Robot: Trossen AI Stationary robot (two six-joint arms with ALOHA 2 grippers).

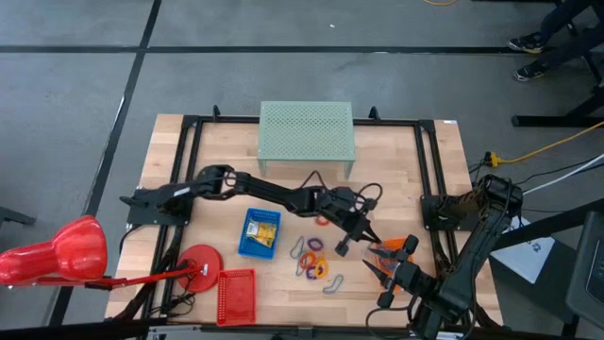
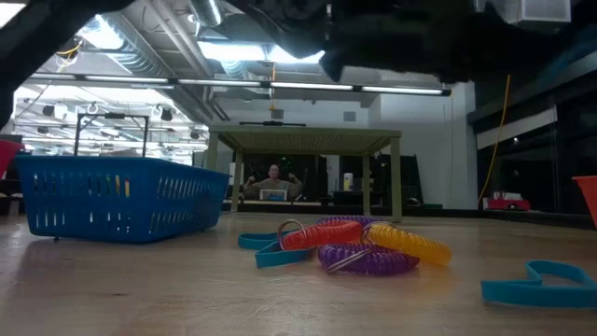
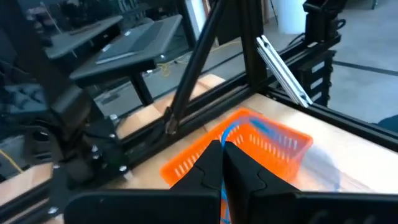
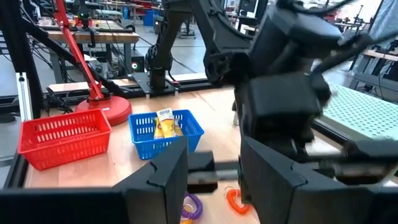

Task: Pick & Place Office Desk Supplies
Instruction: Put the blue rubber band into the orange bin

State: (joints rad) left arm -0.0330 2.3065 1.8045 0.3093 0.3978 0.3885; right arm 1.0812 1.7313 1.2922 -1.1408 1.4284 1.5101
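My left gripper (image 1: 363, 236) reaches across the table to just beside the orange mesh tray (image 1: 394, 248) and is shut on a thin blue wire-like loop (image 3: 231, 132). My right gripper (image 4: 214, 171) is open and empty near the table's near right corner (image 1: 382, 274), facing the left gripper. Red, yellow and purple coil loops (image 2: 359, 245) and blue loops (image 2: 270, 252) lie flat on the table (image 1: 316, 263). A blue tray (image 1: 260, 233) holds yellow snack packaging (image 4: 165, 127). My left gripper pinches the thin blue loop between its two shut fingers; a blue strip (image 3: 222, 198) shows in the seam between them. The loop's free part (image 3: 235, 127) sticks out past the fingertips, over the orange tray. Whether it touches the tray, I cannot tell.
A green mesh stand (image 1: 307, 132) is at the far middle. A red tray (image 1: 236, 295) and the red lamp's base (image 1: 198, 260) are at the near left. Black frame rails (image 1: 429, 170) run along the table's sides. A person (image 2: 273, 182) sits beyond the far edge.
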